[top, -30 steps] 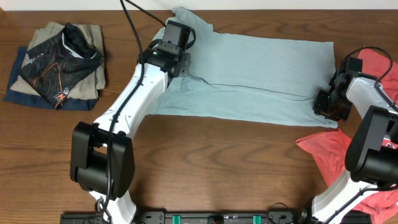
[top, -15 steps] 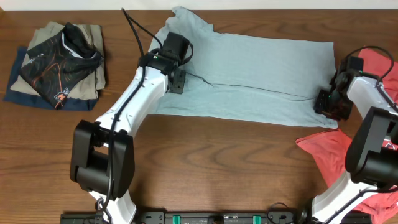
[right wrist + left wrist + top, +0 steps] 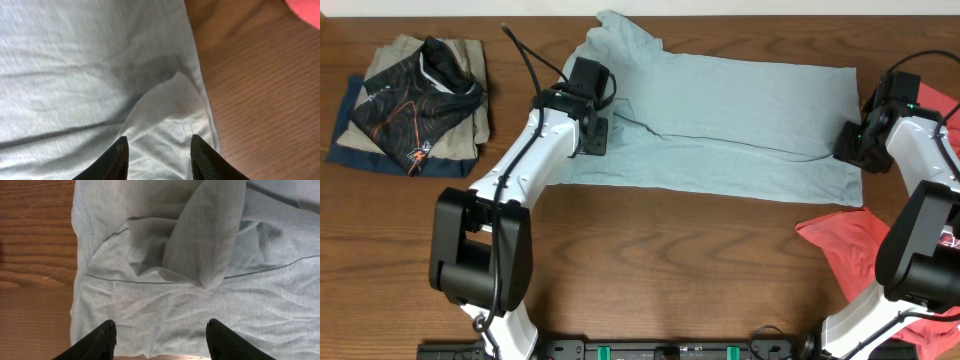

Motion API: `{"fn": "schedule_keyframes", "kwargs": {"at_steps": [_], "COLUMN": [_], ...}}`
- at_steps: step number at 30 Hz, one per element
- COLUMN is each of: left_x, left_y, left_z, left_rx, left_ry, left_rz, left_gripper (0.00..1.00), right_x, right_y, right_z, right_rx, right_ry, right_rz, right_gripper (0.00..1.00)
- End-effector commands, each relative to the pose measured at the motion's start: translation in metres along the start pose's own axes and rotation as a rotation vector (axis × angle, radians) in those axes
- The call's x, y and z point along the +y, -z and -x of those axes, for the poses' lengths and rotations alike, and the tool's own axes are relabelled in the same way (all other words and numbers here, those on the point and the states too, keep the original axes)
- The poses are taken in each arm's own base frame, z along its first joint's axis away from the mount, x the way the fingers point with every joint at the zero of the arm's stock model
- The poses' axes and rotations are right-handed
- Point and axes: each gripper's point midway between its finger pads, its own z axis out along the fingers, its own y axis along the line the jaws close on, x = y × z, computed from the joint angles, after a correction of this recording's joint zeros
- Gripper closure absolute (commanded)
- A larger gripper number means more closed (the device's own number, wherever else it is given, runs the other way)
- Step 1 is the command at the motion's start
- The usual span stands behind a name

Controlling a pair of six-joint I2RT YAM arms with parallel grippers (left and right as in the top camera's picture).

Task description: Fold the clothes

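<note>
Shifted toward table (image 3: 670, 260) near edge: left gripper (image 3: 160, 339), released | right gripper (image 3: 156, 156) drawn back, released above blue-grey T-shirt (image 3: 740, 110) edge

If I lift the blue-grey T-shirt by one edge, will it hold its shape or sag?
Probably sags: the T-shirt lies wrinkled and its folded-over flap drapes softly. Likely light, since the cloth looks thin. Pushed across the table, it may bunch rather than slide.

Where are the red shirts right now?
In the overhead view the red shirts lie at the table's right edge, beside the right end of the pale blue-grey T-shirt, partly hidden by the right arm.
</note>
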Motion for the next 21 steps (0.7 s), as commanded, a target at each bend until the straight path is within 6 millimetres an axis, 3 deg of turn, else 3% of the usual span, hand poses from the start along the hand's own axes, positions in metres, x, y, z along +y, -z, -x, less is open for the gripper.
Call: {"fn": "schedule_keyframes", "kwargs": {"at_steps": [1, 5, 11, 21], "left_x": [-0.002, -0.002, -0.002, -0.002], "left_y": [-0.006, -0.006, -0.006, -0.006], "left_z": [-0.005, -0.005, -0.006, -0.006], "left_rx": [0.024, 0.024, 0.025, 0.026], "left_ry": [0.011, 0.011, 0.010, 0.010], "left_rz": [-0.012, -0.012, -0.012, -0.011], "left_gripper": [0.41, 0.40, 0.40, 0.40], "right_x": [-0.005, -0.012, -0.017, -0.018], "right_y": [0.002, 0.002, -0.001, -0.030], "right_z": [0.009, 0.014, 0.012, 0.002], "right_rx": [-0.031, -0.054, -0.047, 0.014], "right_ry": [-0.018, -0.020, -0.020, -0.015], "right_rz": [-0.011, -0.051, -0.082, -0.092], "right_gripper": [0.61, 0.62, 0.55, 0.56]}}
